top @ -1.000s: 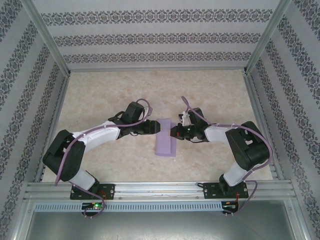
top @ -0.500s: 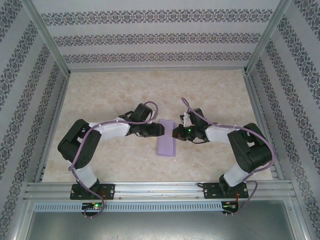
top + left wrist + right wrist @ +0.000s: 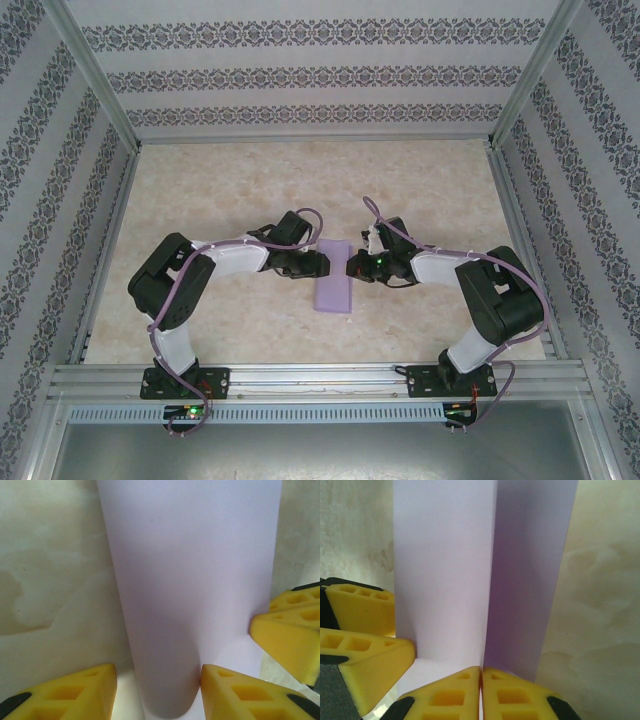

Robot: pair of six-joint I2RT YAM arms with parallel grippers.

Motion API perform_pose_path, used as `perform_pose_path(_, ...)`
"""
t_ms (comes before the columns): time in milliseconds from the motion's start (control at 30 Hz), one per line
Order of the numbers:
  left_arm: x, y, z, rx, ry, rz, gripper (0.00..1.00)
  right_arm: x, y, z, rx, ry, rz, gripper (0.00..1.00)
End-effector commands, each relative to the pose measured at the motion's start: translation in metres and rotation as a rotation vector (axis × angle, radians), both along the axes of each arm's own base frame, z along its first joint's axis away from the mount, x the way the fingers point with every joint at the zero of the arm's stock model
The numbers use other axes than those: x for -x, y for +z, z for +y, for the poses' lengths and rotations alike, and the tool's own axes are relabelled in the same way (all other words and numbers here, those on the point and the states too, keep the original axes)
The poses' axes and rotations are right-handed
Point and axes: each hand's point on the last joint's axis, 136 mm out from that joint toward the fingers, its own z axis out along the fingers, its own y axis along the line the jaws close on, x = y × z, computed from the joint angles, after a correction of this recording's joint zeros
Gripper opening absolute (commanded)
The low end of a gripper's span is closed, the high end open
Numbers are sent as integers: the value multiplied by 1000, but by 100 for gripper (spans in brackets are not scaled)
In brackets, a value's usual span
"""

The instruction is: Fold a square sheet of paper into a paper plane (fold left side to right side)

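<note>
Patterned walls (image 3: 300, 75) enclosed a beige marbled desk (image 3: 200, 190). The left arm (image 3: 215, 262) and right arm (image 3: 470, 290) both reached inward to its middle. There the square sheet of paper (image 3: 333, 285) lay doubled over into a narrow lavender strip, its long side running away from the arm bases. The left hand (image 3: 318, 265) sat at the strip's left edge and the right hand (image 3: 351, 268) at its right edge, close to each other. In the left wrist view, the left hand's yellow fingers (image 3: 65, 692) stood spread, with the rounded fold of the paper between them. In the right wrist view, the right hand's fingertips (image 3: 452, 690) were pressed together, pinching the paper at the upper layer's loose edge.
</note>
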Motion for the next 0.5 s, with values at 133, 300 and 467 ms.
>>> perform_pose_path(133,21,-27,2,-105,-36,72,47,4,11,-21,101,-23,-67,30)
perform_pose_path(300,23,-34,1,-124,-44,85,47,3,17,-47,155,-80,-102,42)
perform_pose_path(467,26,-41,-2,-167,-71,102,48,4,25,-70,176,-140,-129,47)
